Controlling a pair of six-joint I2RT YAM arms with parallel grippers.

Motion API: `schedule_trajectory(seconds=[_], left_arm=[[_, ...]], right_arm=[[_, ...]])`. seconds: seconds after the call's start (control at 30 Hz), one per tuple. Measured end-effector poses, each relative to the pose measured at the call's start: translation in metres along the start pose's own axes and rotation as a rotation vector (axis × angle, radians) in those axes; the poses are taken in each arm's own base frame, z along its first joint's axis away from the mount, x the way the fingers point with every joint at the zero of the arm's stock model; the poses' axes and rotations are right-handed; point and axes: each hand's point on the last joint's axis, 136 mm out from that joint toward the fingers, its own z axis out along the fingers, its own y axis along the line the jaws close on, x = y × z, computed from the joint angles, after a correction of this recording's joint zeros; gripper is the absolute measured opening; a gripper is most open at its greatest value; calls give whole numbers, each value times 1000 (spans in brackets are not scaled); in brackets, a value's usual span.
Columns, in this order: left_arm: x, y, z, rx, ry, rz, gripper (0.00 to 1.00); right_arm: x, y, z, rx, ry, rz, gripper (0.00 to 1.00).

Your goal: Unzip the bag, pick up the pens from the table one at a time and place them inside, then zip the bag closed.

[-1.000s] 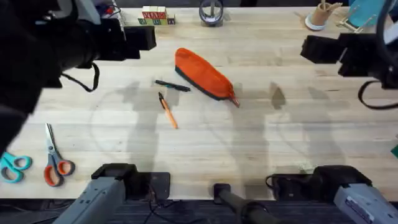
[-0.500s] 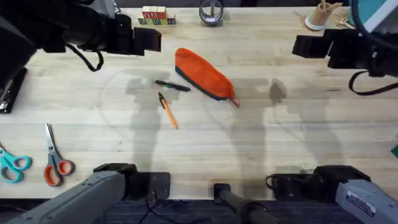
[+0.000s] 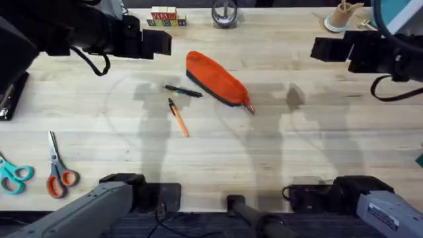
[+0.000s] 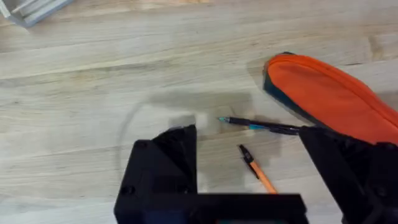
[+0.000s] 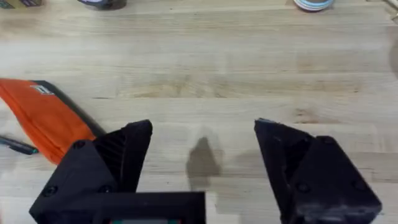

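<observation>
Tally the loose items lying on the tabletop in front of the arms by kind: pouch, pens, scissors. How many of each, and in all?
Pouch: 1, the orange bag.
Pens: 2, a black pen and an orange pen, both on the table beside the bag.
Scissors: 2, an orange-handled pair and a teal-handled pair.
Total: 5.

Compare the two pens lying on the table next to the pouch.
The black pen is dark with a teal band; the orange pen has an orange barrel and a dark tip. The black pen lies nearly crosswise, one end close to the pouch; the orange pen lies slanted, farther from it. Both are thin, lie flat on the table, and neither is held.
</observation>
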Motion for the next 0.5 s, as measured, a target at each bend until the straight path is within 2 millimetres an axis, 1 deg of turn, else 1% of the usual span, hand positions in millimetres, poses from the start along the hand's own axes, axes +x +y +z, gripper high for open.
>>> schedule_trajectory(seconds=[0.2, 0.23, 0.5], left_arm=[[0, 0, 0, -1, 0, 0, 993], [-1, -4, 0, 26, -5, 0, 993], [-1, -4, 0, 25, -4, 0, 993]], right_arm=[[2, 0, 0, 1, 10, 1, 998], [3, 0, 0, 1, 11, 1, 997], [3, 0, 0, 1, 11, 1, 998]])
